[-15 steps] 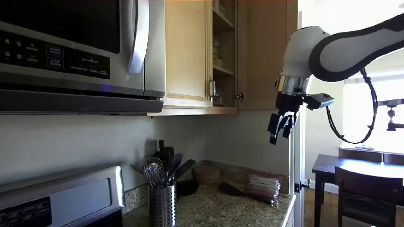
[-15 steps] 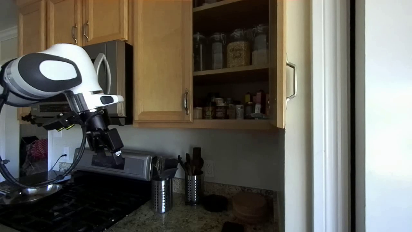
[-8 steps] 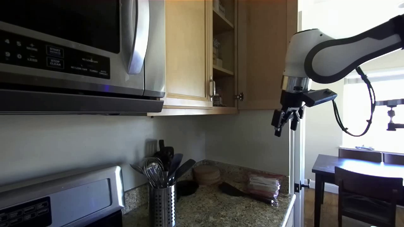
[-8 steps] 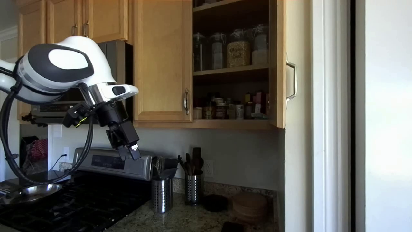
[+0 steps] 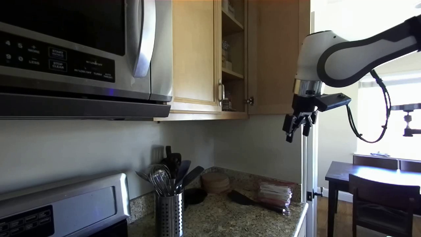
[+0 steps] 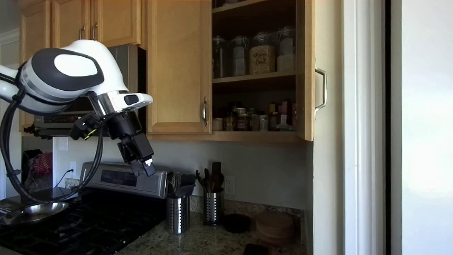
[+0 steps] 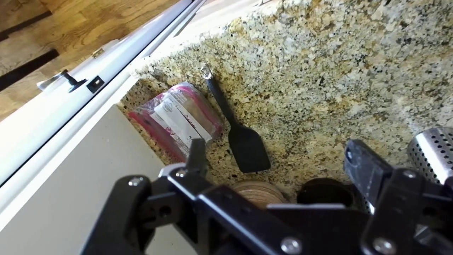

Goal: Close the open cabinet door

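Your fingers [image 7: 367, 168] hung spread and empty, probably readied to push. Well beyond them the cabinet door [image 6: 305, 71] stood swung out — its handle [image 6: 325, 88] on the outer face, likely the side to shove — baring the shelves [image 6: 253, 77].

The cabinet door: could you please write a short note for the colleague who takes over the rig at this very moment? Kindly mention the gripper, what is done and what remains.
Gripper: open, holding nothing, hanging tilted and clear of the door.
Door: wide open in both exterior views, with jars exposed inside. Its handle is on the outer face, turned away from the jars.
Done: none of the closing. The neighbour door is shut; leave it.
Left: reach the door, swing it shut, check that it sits flush. Pushing from the handle side probably works best.
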Robot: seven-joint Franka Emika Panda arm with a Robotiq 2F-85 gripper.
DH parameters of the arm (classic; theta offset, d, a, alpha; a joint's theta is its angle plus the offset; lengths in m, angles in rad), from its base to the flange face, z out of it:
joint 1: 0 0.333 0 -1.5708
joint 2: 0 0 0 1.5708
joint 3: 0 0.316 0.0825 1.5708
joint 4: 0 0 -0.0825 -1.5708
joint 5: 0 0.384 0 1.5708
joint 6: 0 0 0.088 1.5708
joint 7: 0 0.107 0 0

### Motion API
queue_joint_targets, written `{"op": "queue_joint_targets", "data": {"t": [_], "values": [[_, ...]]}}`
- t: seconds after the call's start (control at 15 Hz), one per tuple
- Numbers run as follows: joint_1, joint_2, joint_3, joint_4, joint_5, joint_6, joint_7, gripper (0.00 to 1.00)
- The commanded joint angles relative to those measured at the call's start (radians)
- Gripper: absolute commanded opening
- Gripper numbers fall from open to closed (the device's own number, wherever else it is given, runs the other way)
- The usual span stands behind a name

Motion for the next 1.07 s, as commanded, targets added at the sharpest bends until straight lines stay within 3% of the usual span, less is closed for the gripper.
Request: {"op": "queue_joint_targets", "data": {"t": [0.0,0.67,1.0], "values": [[-0.067,0.072,-0.044,0.039,-0.072,0.068,0.053,1.0],[-0.268,0.23,-0.126,0.223,-0.286,0.21,0.185,1.0],[-0.367,0.299,-0.11,0.307,-0.519,0.289,0.334,1.0]]}}
